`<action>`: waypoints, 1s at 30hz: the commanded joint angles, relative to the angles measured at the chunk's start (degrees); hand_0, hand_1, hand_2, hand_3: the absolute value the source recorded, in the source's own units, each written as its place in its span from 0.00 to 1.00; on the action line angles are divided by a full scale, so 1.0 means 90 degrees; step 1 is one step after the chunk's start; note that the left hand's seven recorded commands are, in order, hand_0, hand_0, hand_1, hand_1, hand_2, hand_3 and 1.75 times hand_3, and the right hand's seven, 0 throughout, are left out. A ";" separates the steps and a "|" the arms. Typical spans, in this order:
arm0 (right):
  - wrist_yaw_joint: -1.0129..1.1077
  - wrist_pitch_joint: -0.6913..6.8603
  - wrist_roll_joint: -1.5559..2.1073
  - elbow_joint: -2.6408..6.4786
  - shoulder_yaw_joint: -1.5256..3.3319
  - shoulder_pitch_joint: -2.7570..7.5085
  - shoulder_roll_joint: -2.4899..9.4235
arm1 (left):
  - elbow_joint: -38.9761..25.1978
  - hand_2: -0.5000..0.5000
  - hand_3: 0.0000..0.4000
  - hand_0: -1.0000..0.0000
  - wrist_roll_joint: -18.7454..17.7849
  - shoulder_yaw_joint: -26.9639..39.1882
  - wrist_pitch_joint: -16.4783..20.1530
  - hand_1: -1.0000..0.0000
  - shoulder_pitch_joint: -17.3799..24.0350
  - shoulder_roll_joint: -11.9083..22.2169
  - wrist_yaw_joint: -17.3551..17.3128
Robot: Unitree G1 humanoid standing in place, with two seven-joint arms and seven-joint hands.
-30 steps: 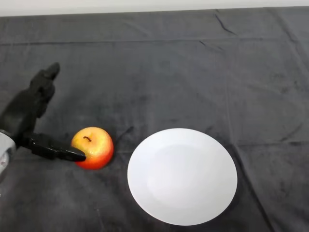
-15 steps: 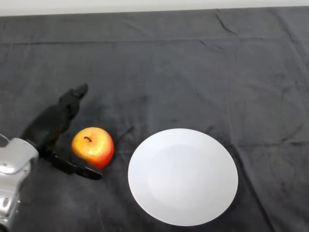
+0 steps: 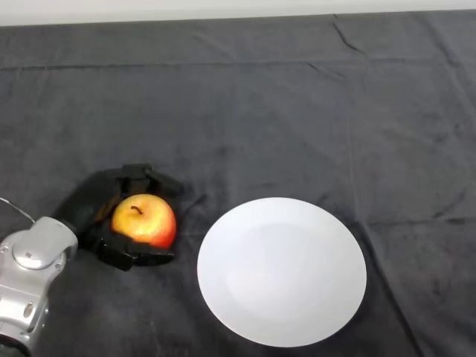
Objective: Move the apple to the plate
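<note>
A red and yellow apple with a short brown stem sits on the dark cloth, left of a white round plate. My left hand wraps the apple from the left. Its fingers curl over the far side and its thumb lies along the near side. The apple rests on the cloth a short gap from the plate's left rim. Nothing lies on the plate.
A dark wrinkled cloth covers the whole table. A pale wall strip runs along the far edge. My silver-grey forearm comes in at the lower left.
My hand has moved right and closed round the apple: fingers that pointed straight up and away now curl over its far side, the thumb under its near side. The apple has stayed put.
</note>
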 commanded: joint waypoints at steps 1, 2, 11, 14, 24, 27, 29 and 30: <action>0.0010 0.0054 0.0000 -0.0042 -0.0092 0.0129 -0.0143 | 0.0104 0.50 1.00 0.00 0.0139 0.0158 -0.0128 0.00 -0.0295 0.0145 0.0117; 0.0010 0.0054 0.0000 -0.0042 -0.0091 0.0129 -0.0143 | 0.0055 0.50 1.00 0.00 0.0150 0.0179 -0.0134 0.00 -0.0291 0.0143 0.0169; 0.0011 0.0053 0.0001 -0.0044 -0.0088 0.0129 -0.0142 | -0.0638 0.50 1.00 0.00 0.0385 0.0141 -0.0033 0.00 -0.0199 -0.0115 0.0800; 0.0011 0.0052 0.0002 -0.0045 -0.0087 0.0129 -0.0141 | -0.0877 0.50 1.00 0.00 0.0496 0.0033 -0.0015 0.00 -0.0161 -0.0271 0.1034; 0.0012 0.0050 0.0002 -0.0048 -0.0081 0.0129 -0.0139 | -0.1179 0.50 1.00 0.00 0.0733 -0.0580 -0.0191 0.00 -0.0162 -0.0738 0.1597; 0.0012 0.0050 0.0002 -0.0049 -0.0080 0.0129 -0.0139 | -0.1126 0.50 1.00 0.00 0.0735 -0.0825 -0.0262 0.00 -0.0234 -0.0843 0.1685; 0.0012 0.0050 0.0003 -0.0049 -0.0079 0.0129 -0.0139 | -0.1076 0.50 1.00 0.00 0.0720 -0.0993 -0.0305 0.00 -0.0292 -0.0896 0.1722; 0.0012 0.0049 0.0003 -0.0049 -0.0079 0.0129 -0.0139 | -0.1047 0.50 1.00 0.00 0.0715 -0.1091 -0.0325 0.00 -0.0322 -0.0928 0.1744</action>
